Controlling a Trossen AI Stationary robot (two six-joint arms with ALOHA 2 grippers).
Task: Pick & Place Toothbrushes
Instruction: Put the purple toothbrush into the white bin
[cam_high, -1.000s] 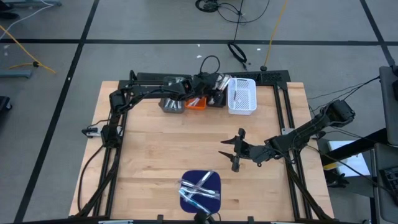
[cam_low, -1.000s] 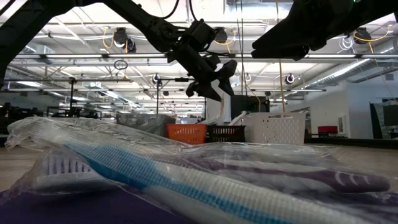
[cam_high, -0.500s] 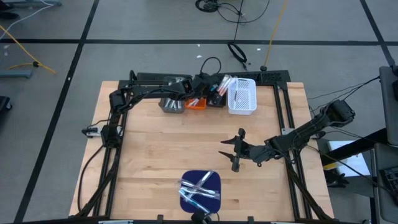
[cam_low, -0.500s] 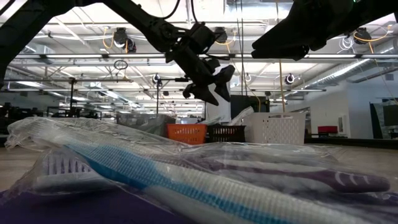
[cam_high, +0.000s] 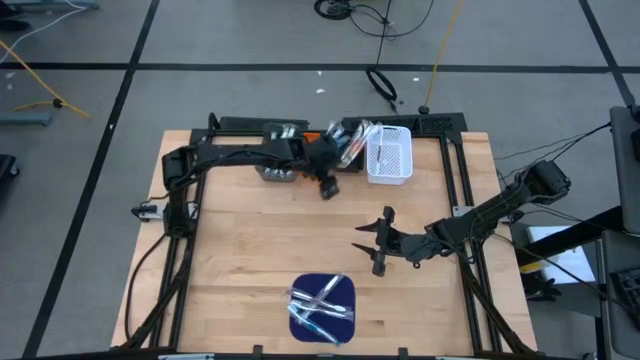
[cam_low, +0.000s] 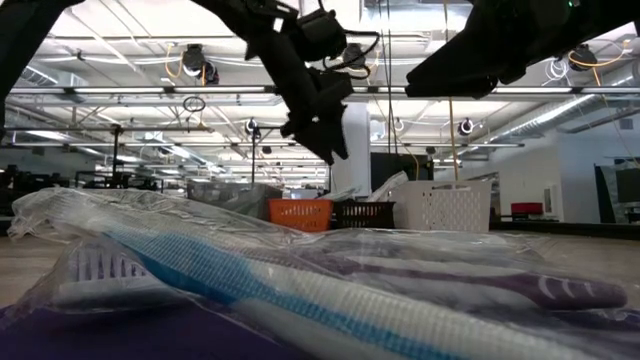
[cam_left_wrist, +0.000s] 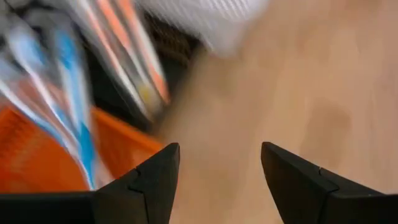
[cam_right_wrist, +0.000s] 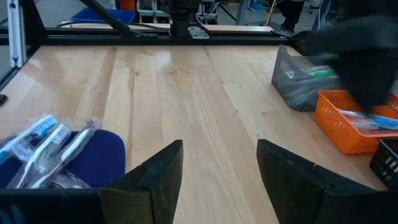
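Open, empty left end effector (cam_high: 327, 188) beside the bins
Wrapped toothbrushes (cam_high: 320, 303) piled on the blue mat (cam_high: 343, 292) at the table's (cam_high: 240, 240) near edge; more in the orange bin (cam_right_wrist: 351, 122) and black bin (cam_high: 348, 152); right end effector (cam_high: 377, 243) parted, empty, between bins and mat

— What do we have on the wooden table (cam_high: 250, 250) apart from the job itself?

— We see a dark blue mat (cam_high: 335, 296) at the near edge, and a row of small bins along the far edge: a grey bin (cam_high: 274, 172), an orange bin (cam_right_wrist: 351, 121) next to it, a black bin (cam_low: 362, 214), then a white perforated basket (cam_high: 390, 153).

— And past the table?

— We see a grey floor crossed by dark lines (cam_high: 120, 66), a yellow cable (cam_high: 437, 50), and in the low view a hall with ceiling lights (cam_low: 192, 62).
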